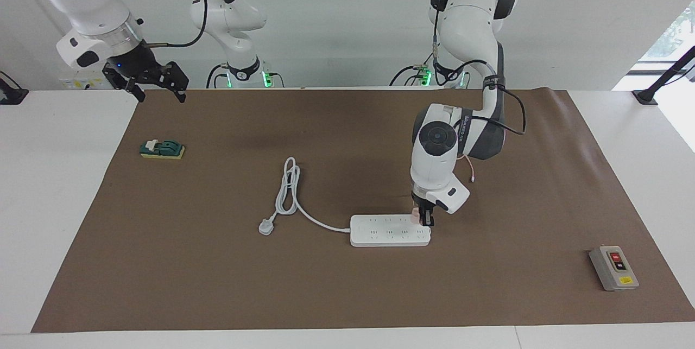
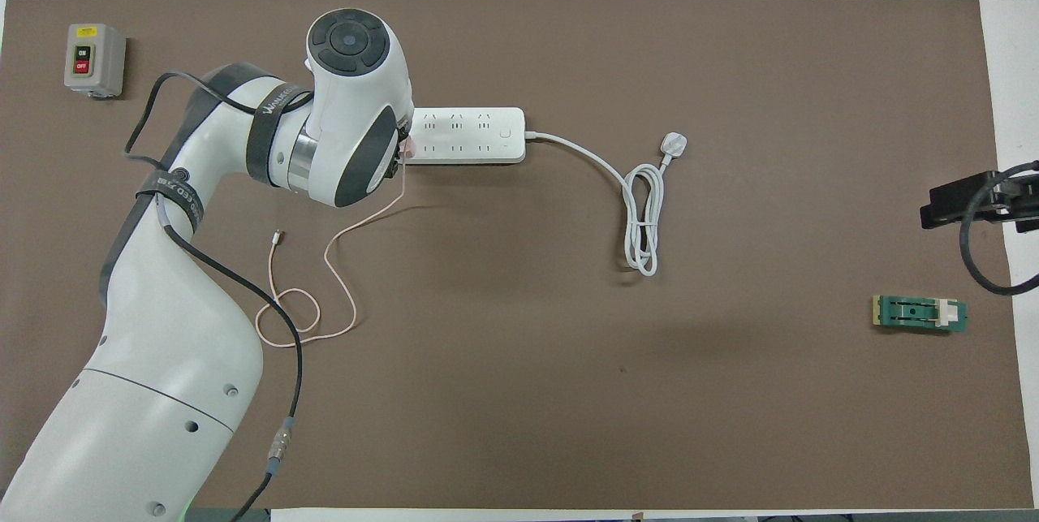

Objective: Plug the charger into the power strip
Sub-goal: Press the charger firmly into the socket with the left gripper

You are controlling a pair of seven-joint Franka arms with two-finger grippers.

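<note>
A white bench (image 1: 49,186) carries a brown mat (image 1: 347,284) covering most of its top. A plain white wall (image 1: 347,23) rises past the bench. Daylight enters through a window (image 1: 670,34) beside that wall.

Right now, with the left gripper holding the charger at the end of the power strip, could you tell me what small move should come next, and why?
Probably opening the left gripper to let go of the charger. The left gripper holds the pink charger on the power strip, at the end nearest the left arm, but whether the prongs are fully seated cannot be told. The right gripper waits.
</note>
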